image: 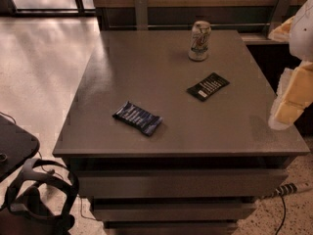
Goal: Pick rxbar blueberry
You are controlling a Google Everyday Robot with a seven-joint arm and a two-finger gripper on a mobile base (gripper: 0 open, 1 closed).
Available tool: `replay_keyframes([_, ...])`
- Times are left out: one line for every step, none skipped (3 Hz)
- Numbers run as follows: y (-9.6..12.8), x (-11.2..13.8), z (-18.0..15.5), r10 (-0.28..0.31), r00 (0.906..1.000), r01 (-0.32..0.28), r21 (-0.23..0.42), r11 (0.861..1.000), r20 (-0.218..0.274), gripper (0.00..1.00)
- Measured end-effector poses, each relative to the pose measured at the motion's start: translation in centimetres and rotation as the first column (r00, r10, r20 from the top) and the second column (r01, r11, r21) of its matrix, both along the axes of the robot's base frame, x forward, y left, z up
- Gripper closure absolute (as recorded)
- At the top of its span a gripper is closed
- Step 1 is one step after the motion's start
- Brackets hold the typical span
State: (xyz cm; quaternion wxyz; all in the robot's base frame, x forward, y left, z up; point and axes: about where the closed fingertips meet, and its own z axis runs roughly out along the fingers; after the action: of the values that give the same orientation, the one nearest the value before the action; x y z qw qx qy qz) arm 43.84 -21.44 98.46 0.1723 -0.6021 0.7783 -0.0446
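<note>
**One surface, one pincer, three small things**

One grey surface tops a cabinet with three drawer fronts. One pale arm segment hangs past the surface's right edge. The single pale pincer sits high at the right, above the surface's top and well apart from everything on it; I cannot tell whether it is released or clenched. One can stands upright near the back. One black packet lies flat right of centre. One rxbar blueberry lies flat toward the front left, apart from both.
</note>
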Motion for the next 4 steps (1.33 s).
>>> replay_keyframes([0.0,0.0,0.0,0.0,1.0,0.0,0.0,1.0,0.0,0.0])
replay_keyframes([2.1,0.1,-0.9,0.016,0.9999,-0.016,0.071,0.997,0.003,0.0])
replay_keyframes([5.2,0.4,-2.5,0.011,0.9999,-0.013,0.187,0.982,0.012,0.0])
replay_keyframes([8.8,0.4,-5.1,-0.015,0.9999,0.015,0.323,0.946,-0.001,0.0])
